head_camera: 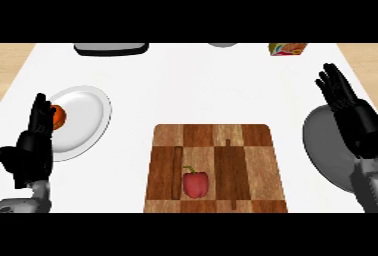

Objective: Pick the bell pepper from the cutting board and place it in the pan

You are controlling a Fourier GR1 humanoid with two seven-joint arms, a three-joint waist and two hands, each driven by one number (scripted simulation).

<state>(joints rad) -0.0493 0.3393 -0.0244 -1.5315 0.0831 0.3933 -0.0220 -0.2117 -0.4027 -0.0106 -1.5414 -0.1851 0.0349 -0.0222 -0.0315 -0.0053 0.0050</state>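
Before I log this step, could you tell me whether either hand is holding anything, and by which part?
Nothing is held. The left hand and right hand are both open, and the bell pepper lies untouched on the cutting board.

A red pepper [195, 184] lay on the board [214, 150], near its lower left part, stem pointing up. The board sat mid-desk [207, 85]. Left of it stood a white plate [85, 122] holding an orange item [59, 116]. The left hand [33, 145] rested open beside that plate. The right hand [343, 102] was open, fingers up, over a grey pan [325, 145] at the right edge.
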